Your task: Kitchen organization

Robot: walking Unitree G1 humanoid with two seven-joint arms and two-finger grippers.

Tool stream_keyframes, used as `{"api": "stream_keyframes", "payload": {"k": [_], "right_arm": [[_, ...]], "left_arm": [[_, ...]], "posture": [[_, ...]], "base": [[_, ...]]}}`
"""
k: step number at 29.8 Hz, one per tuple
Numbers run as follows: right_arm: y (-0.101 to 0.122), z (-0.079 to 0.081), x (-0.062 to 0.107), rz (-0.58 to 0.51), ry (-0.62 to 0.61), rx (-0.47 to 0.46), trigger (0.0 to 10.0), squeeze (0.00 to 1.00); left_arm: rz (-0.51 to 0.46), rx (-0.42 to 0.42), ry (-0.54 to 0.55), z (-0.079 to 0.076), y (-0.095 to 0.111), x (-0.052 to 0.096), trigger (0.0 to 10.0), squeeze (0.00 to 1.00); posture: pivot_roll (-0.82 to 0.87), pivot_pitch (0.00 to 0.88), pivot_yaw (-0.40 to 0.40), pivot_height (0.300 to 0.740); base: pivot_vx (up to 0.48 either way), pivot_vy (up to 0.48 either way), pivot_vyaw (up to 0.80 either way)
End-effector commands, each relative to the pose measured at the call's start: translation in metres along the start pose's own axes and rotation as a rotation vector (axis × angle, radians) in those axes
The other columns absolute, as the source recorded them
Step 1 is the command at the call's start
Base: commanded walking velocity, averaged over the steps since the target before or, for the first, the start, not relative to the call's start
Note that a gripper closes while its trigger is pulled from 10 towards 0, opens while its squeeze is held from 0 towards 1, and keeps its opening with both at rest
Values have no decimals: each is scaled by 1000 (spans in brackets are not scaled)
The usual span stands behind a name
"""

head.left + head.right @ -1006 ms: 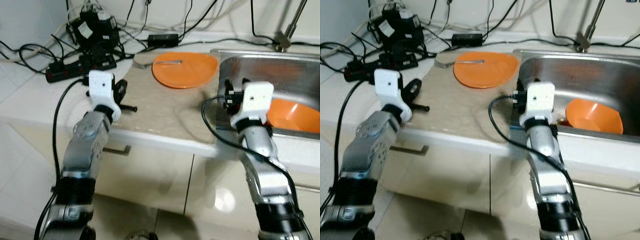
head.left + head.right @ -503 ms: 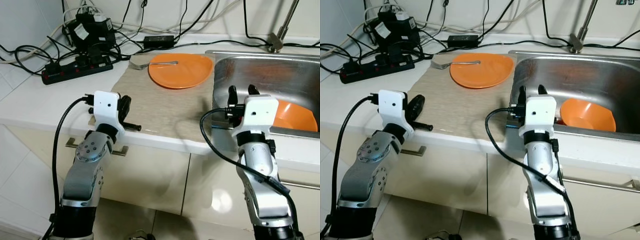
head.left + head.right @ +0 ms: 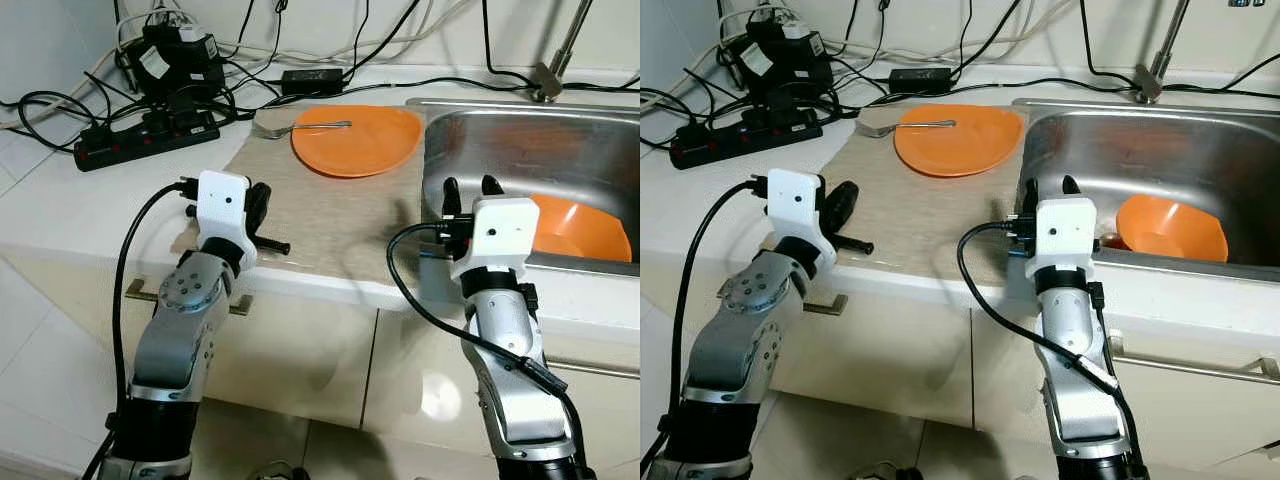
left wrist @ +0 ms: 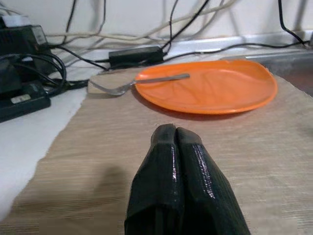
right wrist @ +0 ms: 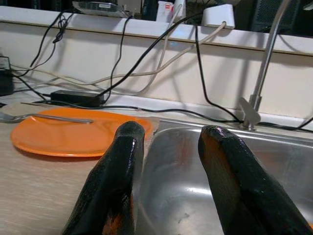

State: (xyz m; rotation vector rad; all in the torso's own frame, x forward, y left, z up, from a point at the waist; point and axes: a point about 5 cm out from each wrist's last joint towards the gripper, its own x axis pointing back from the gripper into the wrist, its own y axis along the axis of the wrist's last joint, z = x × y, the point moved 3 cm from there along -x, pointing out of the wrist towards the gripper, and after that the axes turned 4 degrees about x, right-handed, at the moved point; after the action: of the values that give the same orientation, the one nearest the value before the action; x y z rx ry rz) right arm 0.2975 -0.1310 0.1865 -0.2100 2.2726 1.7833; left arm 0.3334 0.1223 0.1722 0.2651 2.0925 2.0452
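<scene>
Both arms are standing raised at the counter (image 3: 70,205) edge, nothing held, likely staging for a reach.

Left gripper (image 4: 176,142), lower centre of its wrist frame, is hovering over the beige mat (image 3: 330,215) with fingers pressed together and empty, aimed at the orange plate (image 3: 355,138) in the upper middle of the left eye frame.

A fork (image 3: 300,127) is lying across the plate's left rim, tines hanging off onto the mat, so it probably needs clearing first.

Right gripper (image 3: 464,188) is sitting right of centre at the sink (image 3: 500,130) front rim, fingers spread apart, empty, pointing into the basin.

An orange bowl (image 3: 568,226) is resting tilted inside the sink at right, apparently parked there for washing.

A power strip (image 3: 140,135) and tangled cables are crowding the upper left.
</scene>
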Motion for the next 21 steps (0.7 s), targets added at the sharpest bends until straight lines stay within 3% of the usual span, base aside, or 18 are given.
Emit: {"api": "stream_keyframes", "payload": {"k": [1,19,21], "right_arm": [[0,3,1,16,15,-15,10000,0],[-2,9,2,26,38,-38,10000,0],[-3,10,1,29,44,-23,10000,0]], "left_arm": [[16,10,-3,-1,-2,2,10000,0],[17,-27,-16,-3,-1,-4,10000,0],[16,-29,-14,-3,-1,-4,10000,0]], "posture": [[-54,0,83,740],[-57,0,88,740],[-57,0,87,740]], "base": [[0,0,0],[0,0,-709],[0,0,0]]}}
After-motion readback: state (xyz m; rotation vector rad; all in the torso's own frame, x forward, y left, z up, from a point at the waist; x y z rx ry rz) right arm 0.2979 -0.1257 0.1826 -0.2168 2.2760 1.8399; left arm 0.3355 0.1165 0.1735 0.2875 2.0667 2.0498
